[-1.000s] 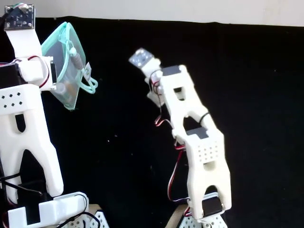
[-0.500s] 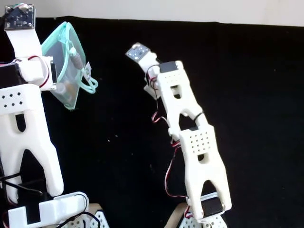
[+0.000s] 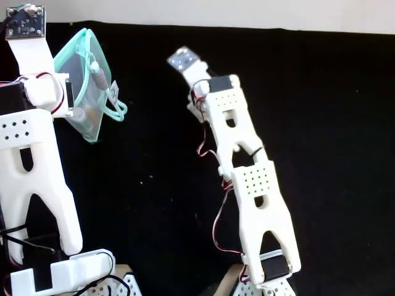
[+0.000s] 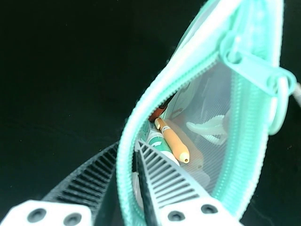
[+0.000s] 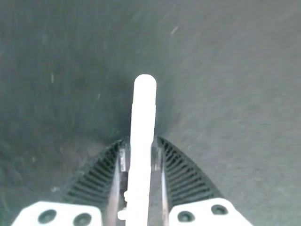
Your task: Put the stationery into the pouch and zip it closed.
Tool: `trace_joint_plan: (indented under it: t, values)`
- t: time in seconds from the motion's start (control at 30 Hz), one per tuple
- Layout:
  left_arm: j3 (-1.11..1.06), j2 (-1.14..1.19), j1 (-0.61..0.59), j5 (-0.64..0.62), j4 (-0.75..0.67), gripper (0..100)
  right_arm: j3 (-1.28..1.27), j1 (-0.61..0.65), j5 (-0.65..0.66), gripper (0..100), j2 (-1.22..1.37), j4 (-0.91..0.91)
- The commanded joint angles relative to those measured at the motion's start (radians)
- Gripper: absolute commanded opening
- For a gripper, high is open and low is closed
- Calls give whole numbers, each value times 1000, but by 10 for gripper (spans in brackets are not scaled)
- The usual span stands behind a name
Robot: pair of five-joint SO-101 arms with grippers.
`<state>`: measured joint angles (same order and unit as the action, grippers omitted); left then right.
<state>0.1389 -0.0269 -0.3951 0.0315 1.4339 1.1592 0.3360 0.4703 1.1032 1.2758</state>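
Note:
My left gripper (image 4: 134,147) is shut on the rim of a mint-green mesh pouch (image 4: 235,132) and holds it up with its mouth open. Inside lie an orange pen (image 4: 173,140) and other stationery. The zipper pull (image 4: 256,66) sits at the far end of the opening. In the high view the pouch (image 3: 86,86) hangs at the upper left beside the left arm (image 3: 28,142). My right gripper (image 5: 140,143) is shut on a white pen (image 5: 142,108) above the black cloth. The right arm (image 3: 237,142) stands mid-table, to the right of the pouch.
A black cloth (image 3: 321,123) covers the table, with a pale wall strip along its far edge. A mint loop (image 3: 116,110) dangles from the pouch. Open cloth lies between the two arms and to the right.
The right arm has stretched out and its wrist has shifted slightly toward the far edge. The left arm and the pouch have kept still.

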Motion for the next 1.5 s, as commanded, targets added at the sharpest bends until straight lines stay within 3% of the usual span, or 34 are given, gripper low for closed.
trace_joint_plan:
  t: [0.0,0.43,0.77,1.23,1.47]
  values:
    - [-38,13,-22,11,-8,7,122,-21,-75,8,-18,28]
    - [-38,13,-22,11,-8,7,570,-10,-374,7,-16,88]
    - [-39,13,-22,11,-8,7,613,16,-540,7,-81,-16]
    - [-39,13,-22,11,-8,7,613,102,-560,7,-245,-145]
    - [-39,13,-22,11,-8,7,613,205,-560,7,-351,-206]
